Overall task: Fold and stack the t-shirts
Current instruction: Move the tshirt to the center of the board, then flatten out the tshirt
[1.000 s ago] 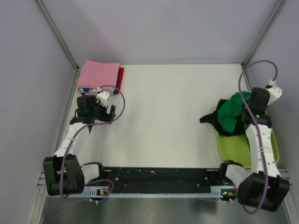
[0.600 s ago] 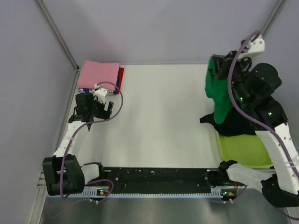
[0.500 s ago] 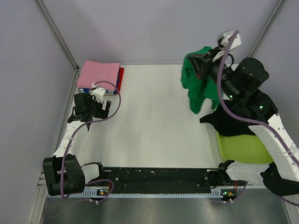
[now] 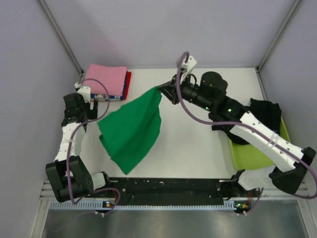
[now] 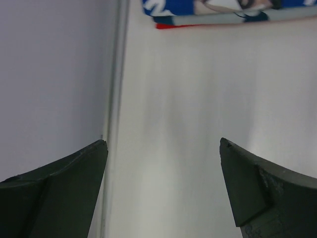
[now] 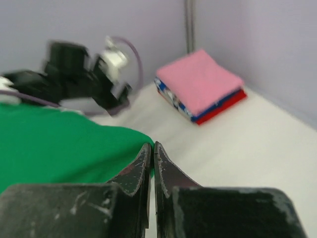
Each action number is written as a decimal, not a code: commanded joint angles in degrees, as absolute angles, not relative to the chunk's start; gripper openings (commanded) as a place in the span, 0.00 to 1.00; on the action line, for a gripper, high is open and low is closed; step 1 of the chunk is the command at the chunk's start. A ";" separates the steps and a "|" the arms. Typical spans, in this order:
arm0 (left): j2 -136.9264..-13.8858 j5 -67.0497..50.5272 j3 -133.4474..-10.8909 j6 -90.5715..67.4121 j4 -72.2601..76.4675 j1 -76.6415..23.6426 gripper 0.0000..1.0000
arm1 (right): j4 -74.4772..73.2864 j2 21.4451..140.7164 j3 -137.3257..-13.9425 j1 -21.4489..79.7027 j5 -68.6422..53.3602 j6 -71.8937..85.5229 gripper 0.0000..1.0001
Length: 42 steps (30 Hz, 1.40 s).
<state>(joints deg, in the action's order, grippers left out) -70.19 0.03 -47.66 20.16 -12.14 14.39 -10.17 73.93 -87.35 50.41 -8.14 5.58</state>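
**State.** The plain bright green cloth t-shirt (image 4: 131, 130) is suspended over the white surface (image 4: 198, 148), left of centre, from one pinched edge. The right gripper (image 6: 151, 147) is clamped tight on that edge, with no gap seen between its jaws. The left gripper (image 5: 162, 143) is spread wide and nothing is held in it. It is pointed at bare surface beside the wall, short of the stack of folded pink, red and blue-white printed t-shirts (image 4: 106, 82).

**Hazards.**
- The whole garment is carried by a single small pinch, so slippage is to be expected under any quick motion.
- No second corner is held, so the cloth is likely to be laid down creased or doubled if it is lowered as it hangs.
- The stack could be displaced by a sweep of the hanging cloth toward it.

**Not determined.**
- It cannot be told whether the lower hem is touching the surface.
- It cannot be told which part of the garment is pinched.
- The right wrist view is blurred.
- The black cloth t-shirt (image 4: 262, 115) in the lime-green plastic tub (image 4: 252, 154) is partly covered by the right arm.
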 commanded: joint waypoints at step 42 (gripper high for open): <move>-69.87 -23.29 -55.72 26.37 -29.97 18.81 0.93 | -25.58 110.39 -83.31 62.05 32.94 -6.32 0.06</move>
<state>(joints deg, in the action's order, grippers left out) -71.61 -21.45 -54.00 25.87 -28.95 18.96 -26.87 111.09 -78.15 61.84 21.47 -4.78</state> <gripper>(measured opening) 0.932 0.197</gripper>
